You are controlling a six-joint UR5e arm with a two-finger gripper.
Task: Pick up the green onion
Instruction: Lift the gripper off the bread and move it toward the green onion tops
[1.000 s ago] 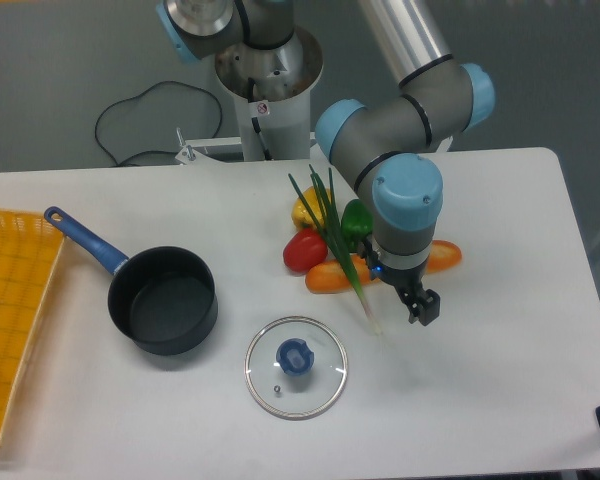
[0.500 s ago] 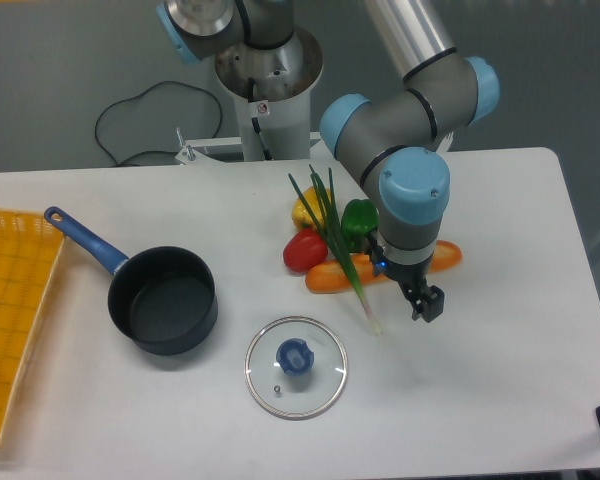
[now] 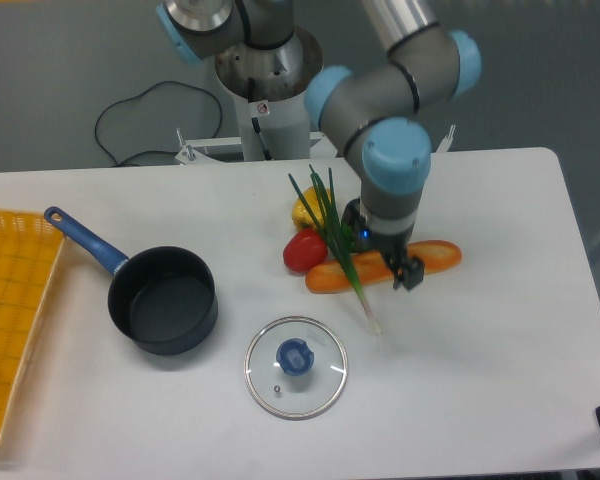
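overhead, the arm bends down, its gripper (image 3: 404, 274) over the baguette (image 3: 435, 257) beside the green onion (image 3: 342, 255), jaw opening unclear.

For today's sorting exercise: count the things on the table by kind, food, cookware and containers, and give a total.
Food: 5 visible (green onion, red pepper, yellow pepper, green pepper, baguette)
Cookware: 2 (pot, glass lid)
Containers: 1 (yellow basket)
Total: 8

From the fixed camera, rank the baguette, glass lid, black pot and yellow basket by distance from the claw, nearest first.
1. baguette: right under the claw.
2. glass lid: lower left, on the table.
3. black pot: farther left.
4. yellow basket: at the far left edge.
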